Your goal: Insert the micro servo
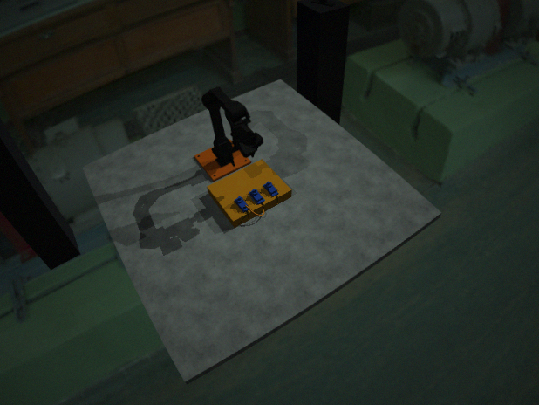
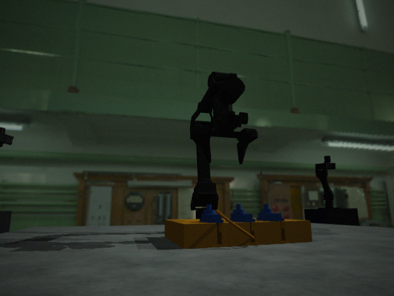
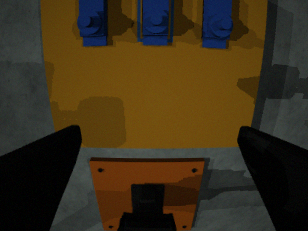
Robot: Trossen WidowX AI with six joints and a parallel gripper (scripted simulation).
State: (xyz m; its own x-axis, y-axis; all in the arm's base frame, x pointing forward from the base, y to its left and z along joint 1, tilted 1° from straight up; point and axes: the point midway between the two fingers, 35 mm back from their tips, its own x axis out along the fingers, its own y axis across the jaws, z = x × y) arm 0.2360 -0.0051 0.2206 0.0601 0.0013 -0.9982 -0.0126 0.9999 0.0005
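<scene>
I see my jaws spread wide and empty, high behind the middle servo (image 3: pixel 155 13) seated in the deck (image 3: pixel 153 87).

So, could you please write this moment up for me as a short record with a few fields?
gripper: open, holding nothing, raised above the deck's back edge
deck: orange block on the grey table
servos: three blue ones in a row, left, middle, right
middle servo: down in its pocket, shaft up
cable: orange, running over the deck's front edge
arm base plate: orange, behind the deck
</scene>
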